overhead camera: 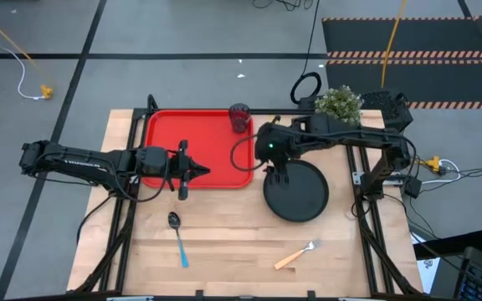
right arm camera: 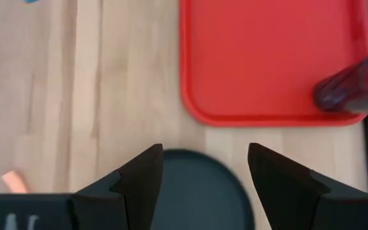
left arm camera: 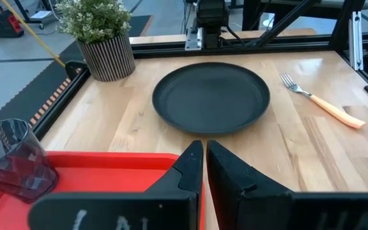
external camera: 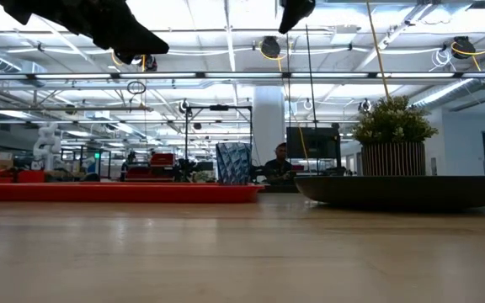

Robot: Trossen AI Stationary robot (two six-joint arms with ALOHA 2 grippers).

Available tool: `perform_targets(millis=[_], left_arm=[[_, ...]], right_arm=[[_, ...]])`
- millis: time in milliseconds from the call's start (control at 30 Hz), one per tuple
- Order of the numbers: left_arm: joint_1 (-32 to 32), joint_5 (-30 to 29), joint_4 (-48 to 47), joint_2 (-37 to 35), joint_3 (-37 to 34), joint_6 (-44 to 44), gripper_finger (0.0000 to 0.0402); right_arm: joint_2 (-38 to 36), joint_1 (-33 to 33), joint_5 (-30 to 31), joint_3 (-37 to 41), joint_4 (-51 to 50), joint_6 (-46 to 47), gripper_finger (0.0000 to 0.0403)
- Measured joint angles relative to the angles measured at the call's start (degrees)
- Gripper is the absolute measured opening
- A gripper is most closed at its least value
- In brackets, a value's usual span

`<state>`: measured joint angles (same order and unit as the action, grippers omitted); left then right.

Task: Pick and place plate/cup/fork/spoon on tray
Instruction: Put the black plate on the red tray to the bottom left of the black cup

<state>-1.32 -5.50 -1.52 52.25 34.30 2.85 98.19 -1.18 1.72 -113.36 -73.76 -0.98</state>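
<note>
Pale wooden worktop (overhead camera: 224, 251) with one of each item. One glossy red plastic tray (overhead camera: 192, 150), rectangular with rounded corners; one translucent dark cup (overhead camera: 239, 117) stands in its corner nearest the potted plant (overhead camera: 339, 102). One round matte black plate (overhead camera: 295, 191) with raised rim lies on bare wood beside the tray. One blue-handled spoon (overhead camera: 176, 237) and one orange-handled fork (overhead camera: 296, 254) also lie on the wood. Left hand (overhead camera: 197, 172), fingers closed and empty, is over the tray. Right hand (right arm camera: 203, 172), fingers spread and empty, hovers at the plate's edge.
</note>
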Motion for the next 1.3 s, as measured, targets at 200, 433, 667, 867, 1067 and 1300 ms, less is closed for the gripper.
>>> perform_targets(millis=[200,433,667,867,1067,1300], left_arm=[[0.0,0.0,0.02,-0.02,0.0,-0.15,0.0026],[-0.02,0.0,0.02,-0.02,0.0,-0.36,0.0026],[-0.02,0.0,0.04,-0.02,0.0,-0.45,0.0026],[0.0,-0.03,0.02,-0.01,0.0,-1.07,0.0026],[0.0,-0.06,-0.02,0.0,0.0,-3.45,0.0026],[0.0,-0.07,-0.14,3.03,0.0,-5.6,0.0026]], right_arm=[[-0.61,3.61,0.0,2.66,-2.87,4.97,0.0224],[-6.09,7.51,-0.24,16.63,0.45,10.11,0.0224],[-13.01,10.84,-0.44,33.64,10.6,17.51,0.0224],[-17.96,15.59,-0.54,46.27,18.35,22.65,0.0224],[-21.71,19.97,-2.1,55.39,22.19,26.11,0.0224],[-25.07,23.56,-3.34,62.22,23.0,29.48,0.0224]])
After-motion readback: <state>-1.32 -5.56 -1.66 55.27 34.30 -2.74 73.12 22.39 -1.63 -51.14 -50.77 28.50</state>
